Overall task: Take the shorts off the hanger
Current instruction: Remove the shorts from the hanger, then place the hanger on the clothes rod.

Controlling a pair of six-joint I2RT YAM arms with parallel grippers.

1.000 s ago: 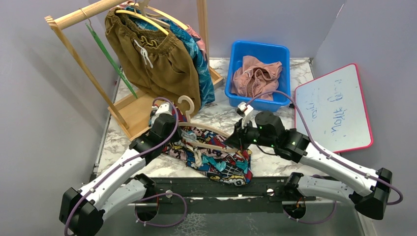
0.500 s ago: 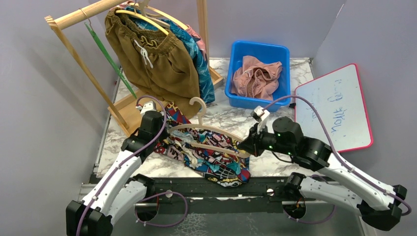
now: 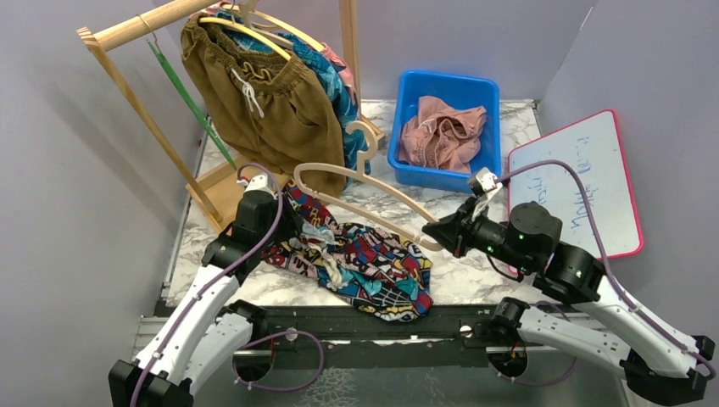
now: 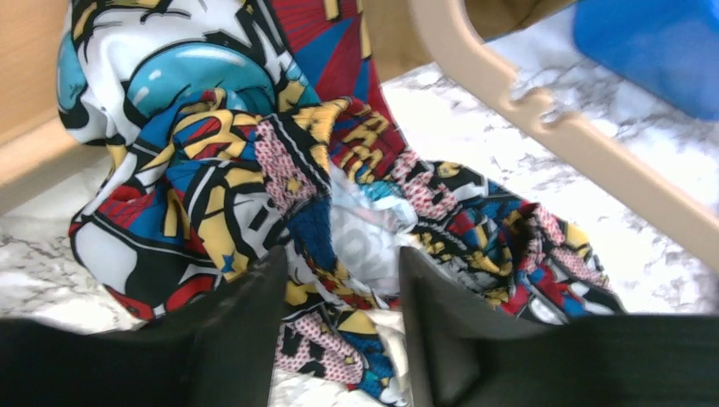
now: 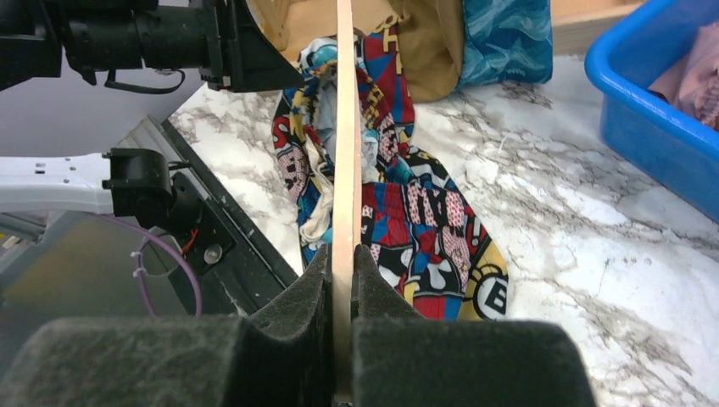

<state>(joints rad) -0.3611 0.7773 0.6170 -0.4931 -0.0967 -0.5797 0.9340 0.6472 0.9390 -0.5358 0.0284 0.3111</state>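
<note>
The comic-print shorts (image 3: 356,263) lie crumpled on the marble table, off the beige hanger (image 3: 356,176). My right gripper (image 3: 437,229) is shut on one end of that hanger and holds it in the air above the shorts. In the right wrist view the hanger bar (image 5: 344,127) runs straight out from between the pressed pads of the right gripper (image 5: 342,263), with the shorts (image 5: 415,220) below. My left gripper (image 4: 339,280) stands open at the left end of the shorts (image 4: 212,170), jaws apart over loose fabric. The hanger (image 4: 543,119) passes overhead there.
A wooden rack (image 3: 127,30) at the back left carries olive-brown shorts (image 3: 263,93), teal patterned ones (image 3: 343,102) and a bare green hanger (image 3: 191,102). A blue bin (image 3: 449,80) behind holds pink shorts (image 3: 441,127). A whiteboard (image 3: 576,182) lies to the right.
My right gripper pulled the hanger up and to the right, out of the comic-print shorts. My left gripper, shut on the fabric before, has opened, and the shorts stay on the table.
</note>
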